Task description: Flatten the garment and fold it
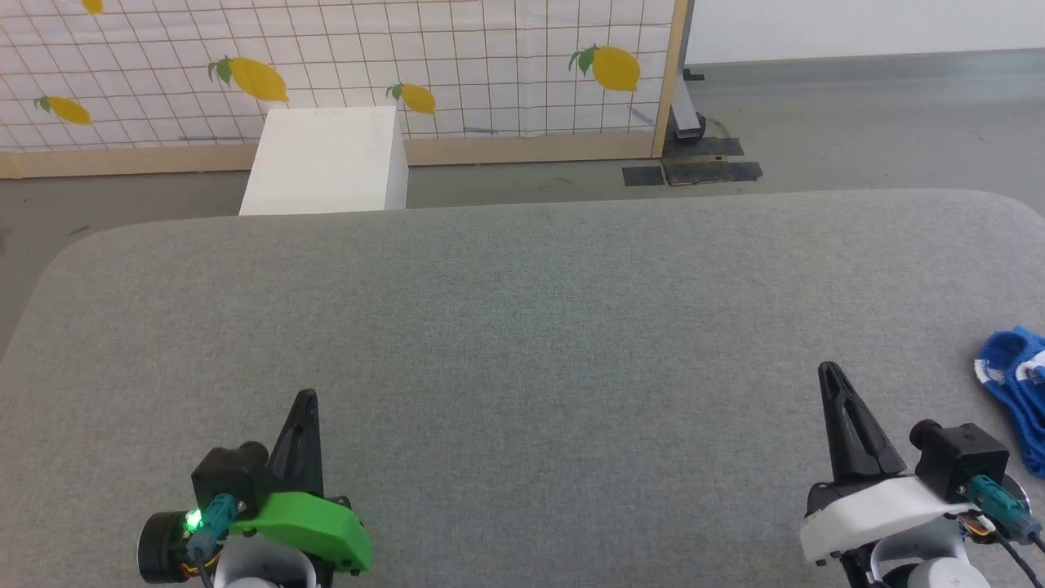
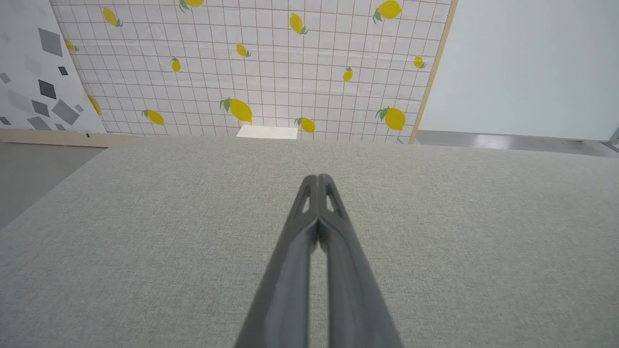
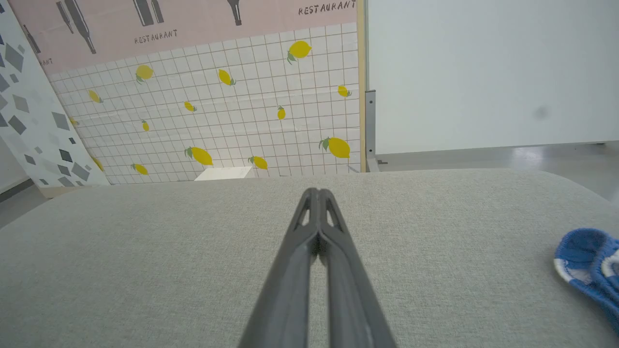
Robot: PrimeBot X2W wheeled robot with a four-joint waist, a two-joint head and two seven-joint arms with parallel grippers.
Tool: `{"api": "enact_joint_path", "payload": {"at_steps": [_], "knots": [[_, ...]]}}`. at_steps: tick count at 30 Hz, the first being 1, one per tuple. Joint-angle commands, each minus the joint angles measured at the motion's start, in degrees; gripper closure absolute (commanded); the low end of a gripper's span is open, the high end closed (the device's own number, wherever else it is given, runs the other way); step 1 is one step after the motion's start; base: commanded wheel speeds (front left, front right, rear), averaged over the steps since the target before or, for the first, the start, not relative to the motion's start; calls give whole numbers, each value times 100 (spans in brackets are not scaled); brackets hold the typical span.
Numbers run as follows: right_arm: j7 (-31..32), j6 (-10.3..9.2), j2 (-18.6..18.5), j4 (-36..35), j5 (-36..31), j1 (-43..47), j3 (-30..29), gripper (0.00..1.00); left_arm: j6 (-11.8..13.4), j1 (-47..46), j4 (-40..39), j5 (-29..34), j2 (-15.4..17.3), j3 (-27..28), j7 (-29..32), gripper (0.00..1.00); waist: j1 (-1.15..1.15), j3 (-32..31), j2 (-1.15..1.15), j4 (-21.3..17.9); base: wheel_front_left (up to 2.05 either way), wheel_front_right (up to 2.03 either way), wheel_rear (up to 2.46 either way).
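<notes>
The garment [image 1: 1016, 394] is bright blue fabric with white trim, bunched at the right edge of the grey padded table [image 1: 522, 327] and partly cut off by the frame. The right wrist view shows the garment [image 3: 587, 263] at its far right. My right gripper [image 1: 829, 376] is shut and empty, a short way left of the garment, its fingers [image 3: 316, 203] pressed together over bare table. At the lower left my left gripper [image 1: 306, 402] is shut and empty too, with its fingertips [image 2: 316, 186] touching each other above the cloth surface.
A white box [image 1: 326, 159] stands on the floor beyond the table's far edge. Behind it is a lemon-print grid panel [image 1: 343, 65] with a wooden frame. Grey floor and a metal stand base [image 1: 694, 155] lie at the back right.
</notes>
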Motion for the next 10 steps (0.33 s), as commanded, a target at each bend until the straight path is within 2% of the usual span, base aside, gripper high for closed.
{"api": "enact_joint_path", "payload": {"at_steps": [1,10], "knots": [[27,-4,-1,-44,-72,-3,18,100,25,13,-37,70,-23,11,32,100,0,-1,0,1,0,0,0],[132,-5,-1,-110,-174,-4,33,100,39,15,-118,160,-28,19,137,100,0,-6,0,4,0,0,0]]}}
